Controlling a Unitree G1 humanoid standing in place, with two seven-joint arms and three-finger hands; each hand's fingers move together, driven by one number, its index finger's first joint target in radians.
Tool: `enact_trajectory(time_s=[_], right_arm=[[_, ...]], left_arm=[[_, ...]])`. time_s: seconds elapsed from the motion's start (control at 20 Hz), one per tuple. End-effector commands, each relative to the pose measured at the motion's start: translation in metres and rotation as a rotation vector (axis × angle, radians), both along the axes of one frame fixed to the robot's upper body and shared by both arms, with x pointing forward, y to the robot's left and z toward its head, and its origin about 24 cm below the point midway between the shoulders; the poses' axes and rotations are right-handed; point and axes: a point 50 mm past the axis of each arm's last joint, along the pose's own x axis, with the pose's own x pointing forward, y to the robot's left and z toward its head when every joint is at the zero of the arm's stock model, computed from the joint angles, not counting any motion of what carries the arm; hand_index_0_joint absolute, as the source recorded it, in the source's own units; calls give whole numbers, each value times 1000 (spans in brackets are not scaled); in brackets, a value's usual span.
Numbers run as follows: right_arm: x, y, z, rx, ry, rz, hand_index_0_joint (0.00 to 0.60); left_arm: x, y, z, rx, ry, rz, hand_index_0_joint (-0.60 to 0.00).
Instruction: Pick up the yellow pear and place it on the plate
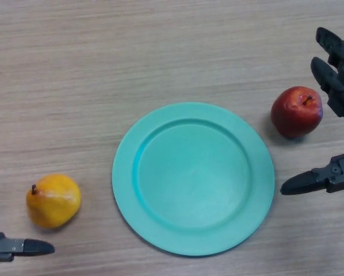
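Right hand [336,86] at the table's right edge, fingers spread straight, thumb apart, holding nothing; a red apple [297,111] sits just beside its fingers. Left hand [16,248] shows only a straight fingertip at the near left corner, empty. Yellow pear [52,200] lies near that fingertip, left of the teal plate [126,172] at centre. Wood-grain table [160,52] is bare along its far edge.
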Motion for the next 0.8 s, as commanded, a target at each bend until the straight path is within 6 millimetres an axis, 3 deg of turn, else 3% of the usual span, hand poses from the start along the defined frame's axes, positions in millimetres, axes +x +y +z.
enact_trajectory(time_s=[0.05, 0.4, 0.8], right_arm=[[-11, -11, 35, -33, -248, -37, 0], [-15, -11, 35, -47, -247, -53, 0], [-24, -16, 35, -23, -229, -75, 0]], left_arm=[[-5, 15, 25, 105, -199, 65, 0], [16, 14, -14, 38, -115, 97, 0], [44, -13, -32, 141, -121, 27, 0]])
